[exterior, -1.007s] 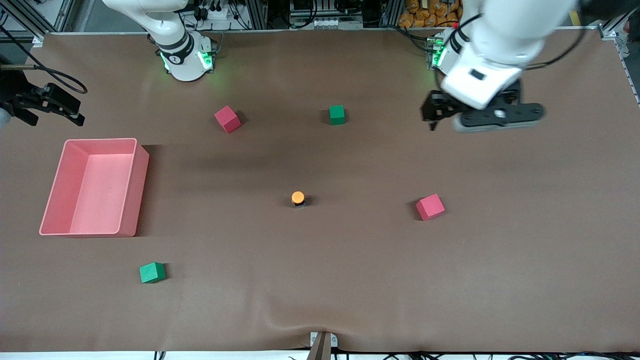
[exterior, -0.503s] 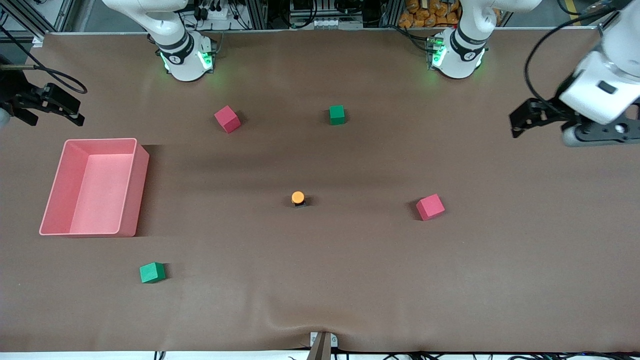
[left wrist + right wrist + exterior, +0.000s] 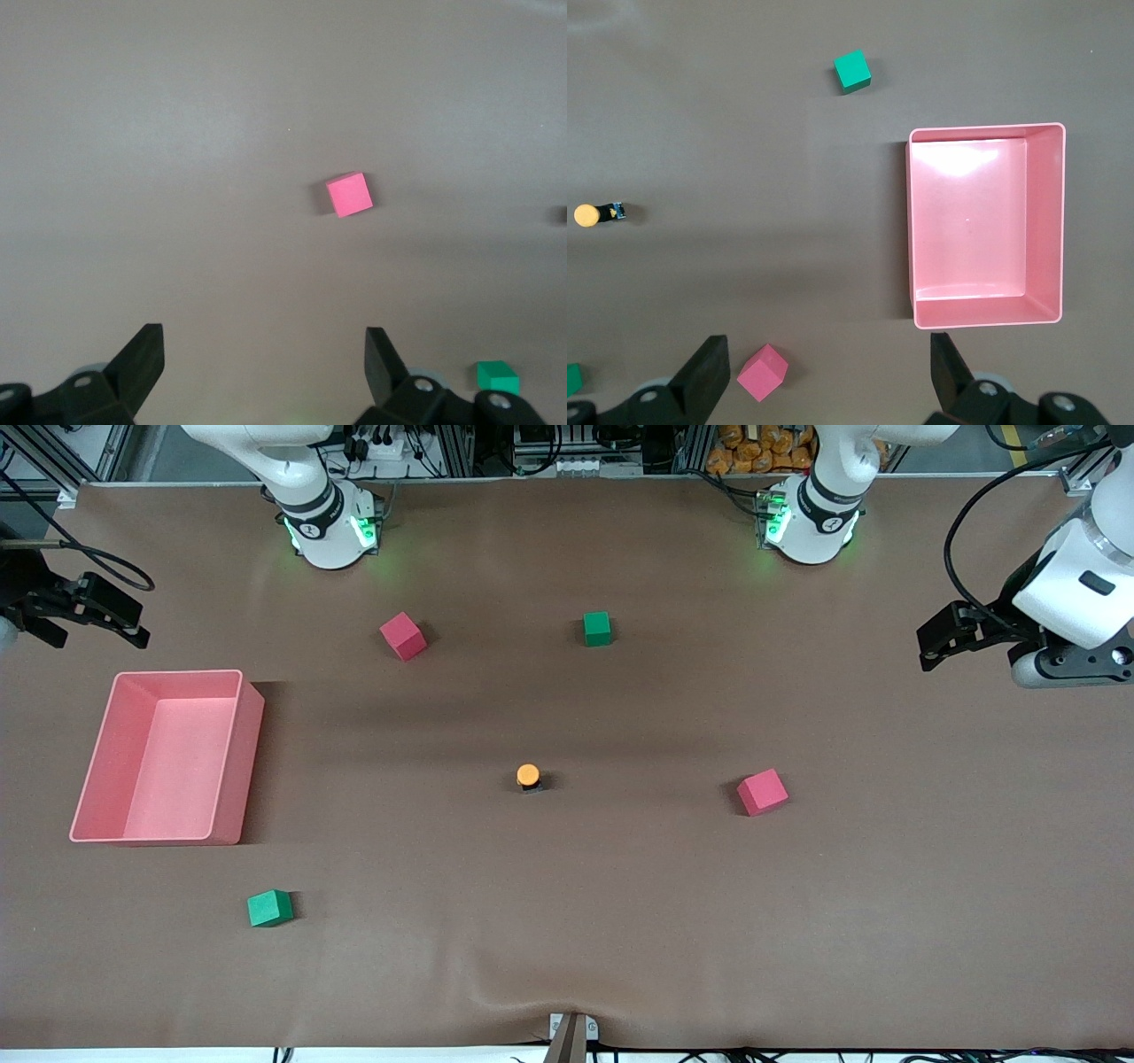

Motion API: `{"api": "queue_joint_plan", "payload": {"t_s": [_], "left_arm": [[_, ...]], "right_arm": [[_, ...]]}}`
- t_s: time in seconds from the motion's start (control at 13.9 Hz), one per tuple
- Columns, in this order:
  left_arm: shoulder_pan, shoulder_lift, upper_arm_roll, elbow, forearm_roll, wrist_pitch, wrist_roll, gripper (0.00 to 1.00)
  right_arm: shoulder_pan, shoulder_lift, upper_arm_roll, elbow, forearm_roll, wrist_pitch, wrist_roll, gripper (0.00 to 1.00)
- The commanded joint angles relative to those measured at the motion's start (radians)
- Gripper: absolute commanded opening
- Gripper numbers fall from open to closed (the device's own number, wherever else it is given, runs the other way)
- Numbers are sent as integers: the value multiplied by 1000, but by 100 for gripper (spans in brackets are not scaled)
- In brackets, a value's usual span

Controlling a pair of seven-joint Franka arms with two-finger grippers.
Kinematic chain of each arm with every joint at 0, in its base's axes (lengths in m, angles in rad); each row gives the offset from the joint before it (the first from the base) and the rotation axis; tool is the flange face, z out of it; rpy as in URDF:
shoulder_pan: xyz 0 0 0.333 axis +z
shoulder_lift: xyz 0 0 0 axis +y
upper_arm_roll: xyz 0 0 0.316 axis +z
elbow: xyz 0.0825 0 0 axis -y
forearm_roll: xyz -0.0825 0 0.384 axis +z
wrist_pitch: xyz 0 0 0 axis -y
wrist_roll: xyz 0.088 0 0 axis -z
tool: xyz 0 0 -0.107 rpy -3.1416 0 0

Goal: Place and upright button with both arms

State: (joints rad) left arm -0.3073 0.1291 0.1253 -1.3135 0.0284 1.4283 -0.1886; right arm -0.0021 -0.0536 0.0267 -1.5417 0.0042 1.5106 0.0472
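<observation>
Well apart, button (image 3: 528,775) and left hand (image 3: 941,638).

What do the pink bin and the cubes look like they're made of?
The pink bin looks like moulded plastic with a smooth, slightly glossy finish: light glares off its floor in the right wrist view. The red cubes and green cubes look matte with no shine, possibly foam; the pictures cannot confirm it.

left gripper (image 3: 930,642) raised, fingers (image 3: 142,359) apart, right gripper (image 3: 824,372) likewise

Even overhead light, dim brown table (image 3: 620,921); soft shadows beside pink bin (image 3: 232,682) and cubes; glare on bin floor; frames sharp.
</observation>
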Motion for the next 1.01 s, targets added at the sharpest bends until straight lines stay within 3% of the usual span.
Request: {"api": "queue_joint_plan", "payload": {"t_s": [0.0, 0.14, 0.36, 0.5, 0.93], "left_arm": [[31, -17, -1, -13, -16, 6, 12, 100], [52, -22, -18, -13, -16, 24, 12, 100], [199, -35, -171, -24, -16, 28, 24, 100], [211, -51, -184, -44, -16, 21, 26, 100], [253, -172, -214, -229, -18, 74, 29, 100]], "right_arm": [[1, 1, -2, 8, -1, -6, -12, 100], [1, 1, -2, 8, -1, -6, -10, 100], [1, 1, -2, 8, -1, -6, -10, 100], [1, 1, -2, 8, -1, -6, -10, 100], [1, 1, -2, 8, -1, -6, -12, 100]]}}
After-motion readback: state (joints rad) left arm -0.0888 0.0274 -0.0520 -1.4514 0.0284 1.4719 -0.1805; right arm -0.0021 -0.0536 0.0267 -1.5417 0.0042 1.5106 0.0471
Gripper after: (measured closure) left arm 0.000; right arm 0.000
